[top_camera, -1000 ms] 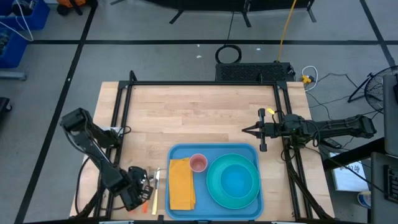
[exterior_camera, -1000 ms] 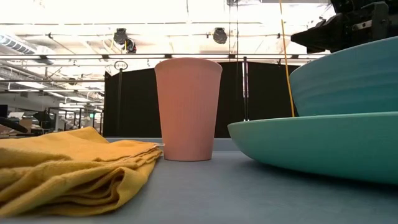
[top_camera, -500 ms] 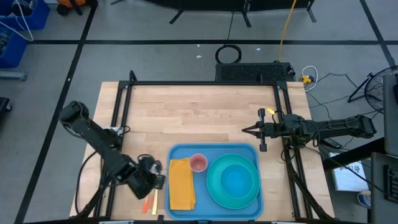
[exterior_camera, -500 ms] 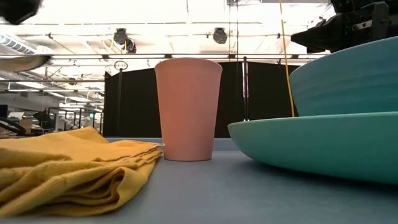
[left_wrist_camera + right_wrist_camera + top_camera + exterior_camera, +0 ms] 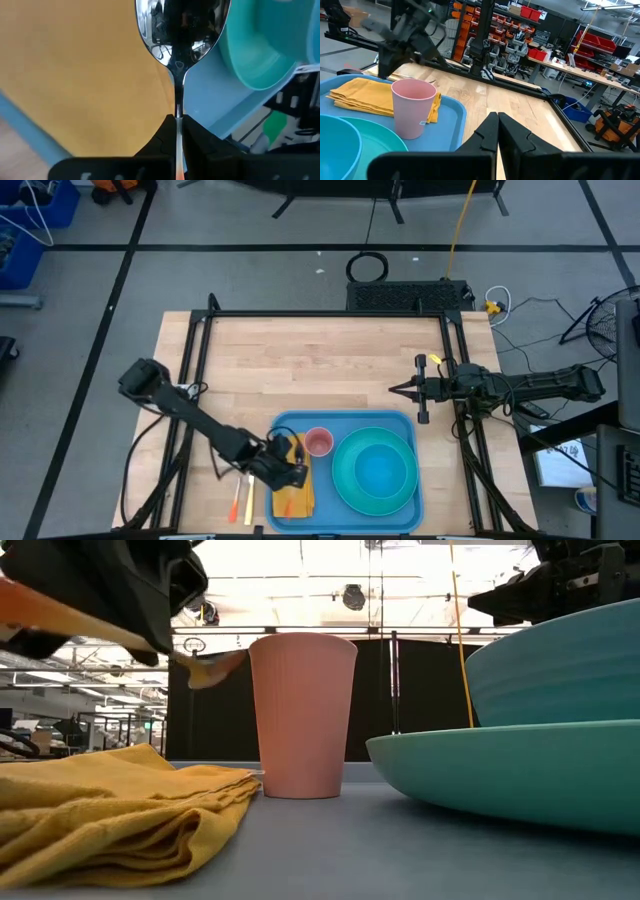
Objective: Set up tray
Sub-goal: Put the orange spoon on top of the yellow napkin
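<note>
The light-blue tray [image 5: 322, 480] lies at the table's near edge. It carries a folded yellow napkin [image 5: 292, 492], a pink cup [image 5: 318, 443] and a teal plate [image 5: 375, 472] with a teal bowl in it. My left gripper [image 5: 288, 468] hovers over the napkin [image 5: 85, 75], shut on a metal spoon [image 5: 182, 25]. The spoon's bowl points out past the fingertips. My right gripper [image 5: 395, 390] waits shut above the bare table, beyond the tray's far right corner. My left gripper [image 5: 178, 120] pinches the spoon between its two fingers at the thin neck [image 5: 178, 107], just behind the bowl. The fingers lie along the spoon. An orange part of the handle [image 5: 177, 172] shows farther back between them. The spoon is lifted clear, above the napkin.
Two utensils with orange [image 5: 234, 504] and yellow [image 5: 247, 500] handles lie on the wood left of the tray. A black frame [image 5: 200, 360] edges the table. The far half of the tabletop [image 5: 320, 360] is bare wood.
My left gripper has travelled from the utensils at the table's near-left edge toward the right, onto the tray and over the napkin. It has carried the spoon with it, lifted off the wood. The right arm has kept still.
</note>
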